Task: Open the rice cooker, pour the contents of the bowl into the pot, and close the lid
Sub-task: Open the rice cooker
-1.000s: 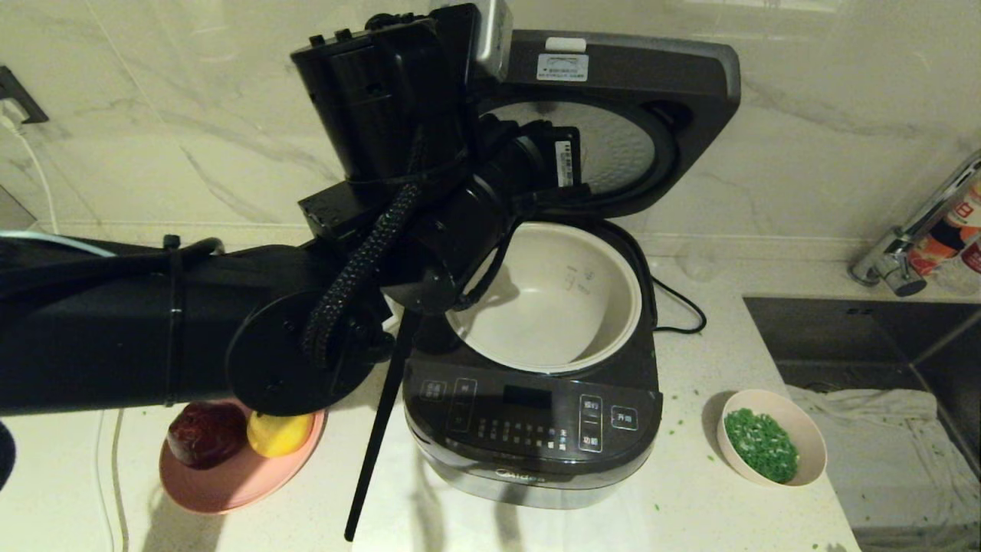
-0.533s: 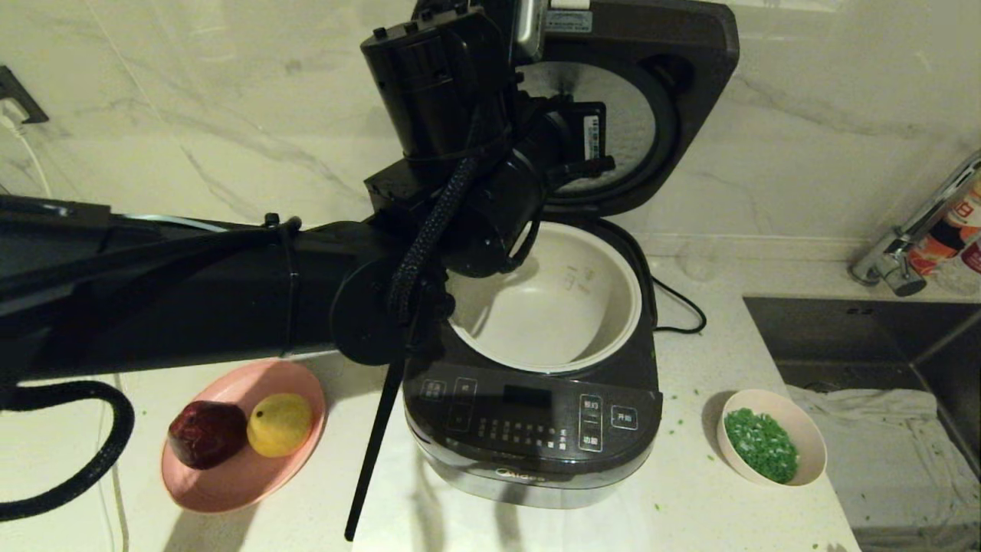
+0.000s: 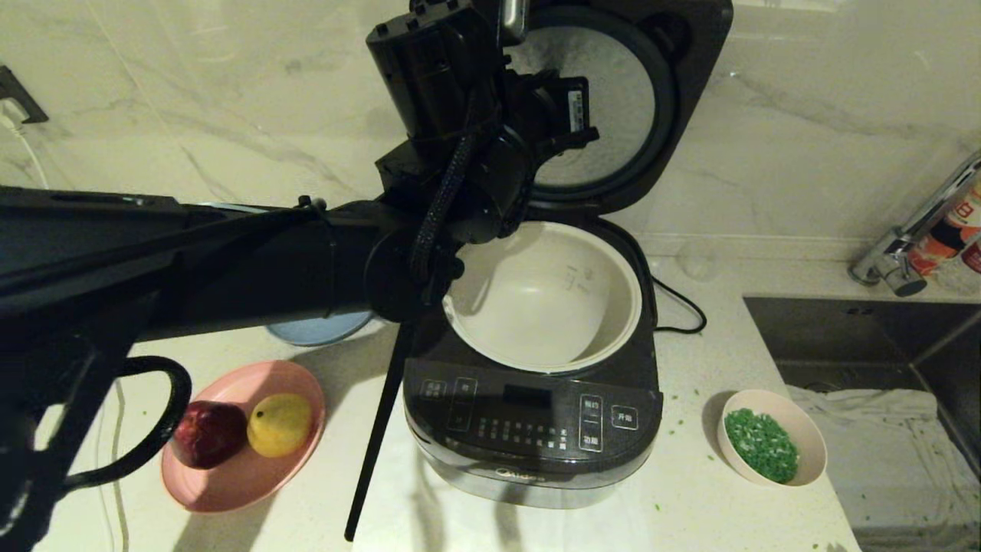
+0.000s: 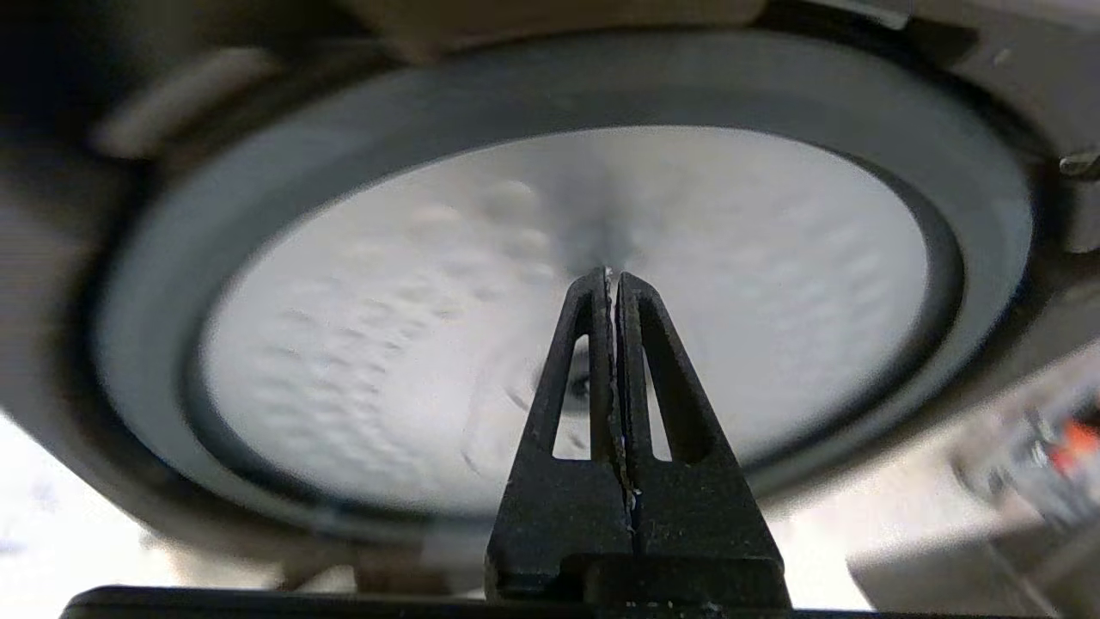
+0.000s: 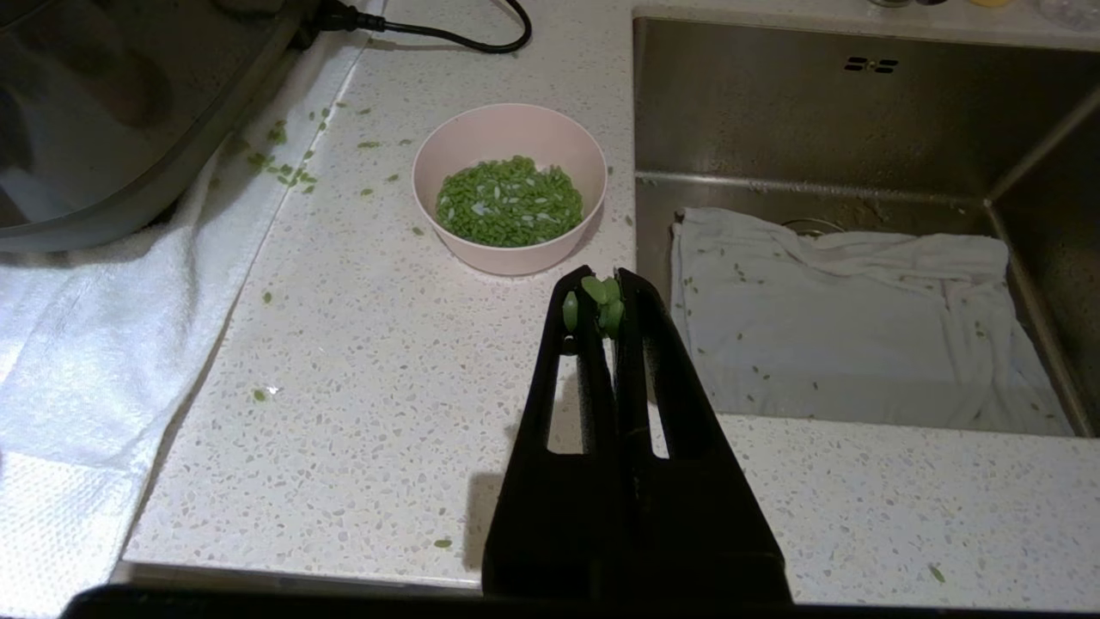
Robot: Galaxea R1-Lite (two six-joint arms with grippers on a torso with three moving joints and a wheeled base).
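Just ahead of my closed, empty right gripper (image 5: 601, 297) sits the bowl (image 5: 509, 185); my left gripper (image 4: 612, 284), closed empty, faces the raised lid (image 4: 550, 309).

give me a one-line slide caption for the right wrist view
Shut right gripper, green grains stuck at its tips, hovering over the speckled counter near the pink bowl of green grains, beside the sink.

The rice cooker (image 3: 536, 437) has a glossy dark plastic front panel, and its lid (image 3: 605, 100) carries a dimpled, matt silver metal plate inside. The pot (image 3: 548, 307) looks smooth and off-white. A speckled stone-like counter (image 5: 387, 344) meets a brushed metal sink (image 5: 859, 129) holding a soft white cloth (image 5: 859, 318).
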